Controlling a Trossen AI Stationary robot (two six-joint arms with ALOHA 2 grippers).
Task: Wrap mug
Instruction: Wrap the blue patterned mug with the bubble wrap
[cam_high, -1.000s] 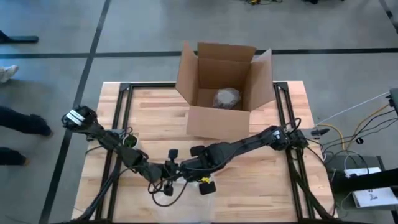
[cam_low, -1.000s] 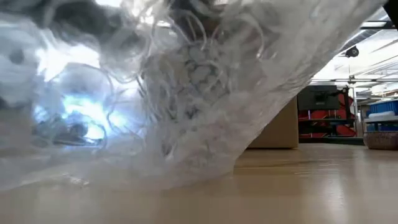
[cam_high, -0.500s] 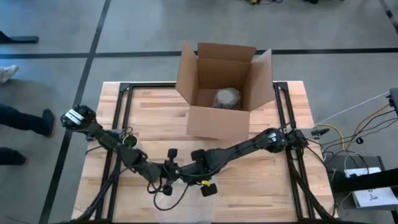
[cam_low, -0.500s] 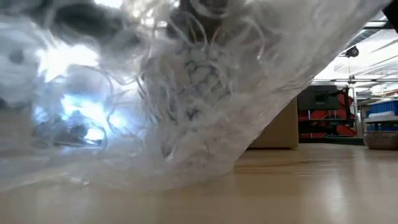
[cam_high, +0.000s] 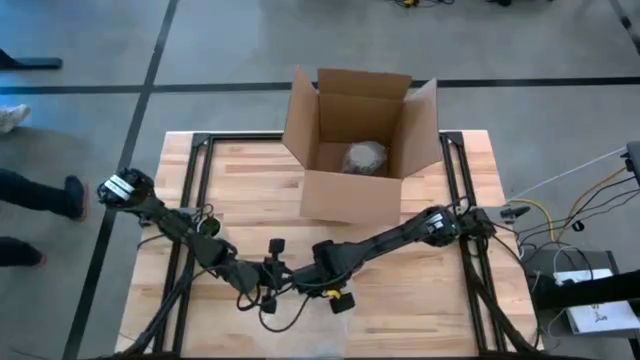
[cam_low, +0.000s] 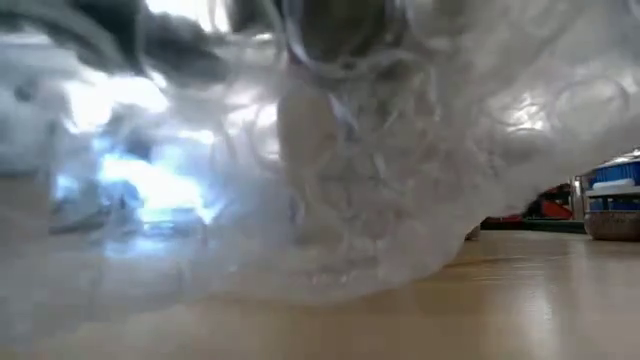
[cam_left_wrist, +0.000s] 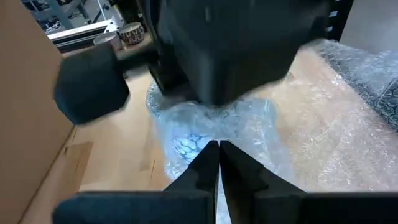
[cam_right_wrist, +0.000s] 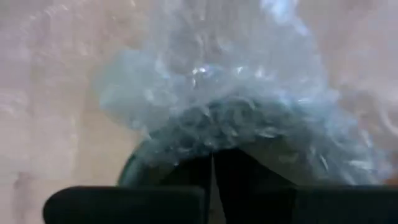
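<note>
Left gripper (cam_high: 268, 290): low over the front middle of the table (cam_high: 250, 180), meeting the right gripper there; in its wrist view the two fingers (cam_left_wrist: 208, 165) are pressed together, tips at the edge of a crumpled clear bundle.
Bubble wrap (cam_left_wrist: 217, 134): bunched in a mound on the wood between the two grippers, with more of the sheet spread flat beside it; in the low view it fills most of the picture right in front of the camera.
Mug (cam_right_wrist: 180, 165): cannot be told clearly; only a dark rounded shape shows under the wrap in the right wrist view, at the front middle of the table.
Right gripper (cam_high: 322, 262): just beside the left gripper, hanging over the bundle; its fingers (cam_right_wrist: 180, 171) are closed together against the wrap.
Box (cam_high: 360, 145): open cardboard, flaps up, at the back middle of the table, well apart from the grippers; a wrapped lump (cam_high: 364, 157) lies inside.
</note>
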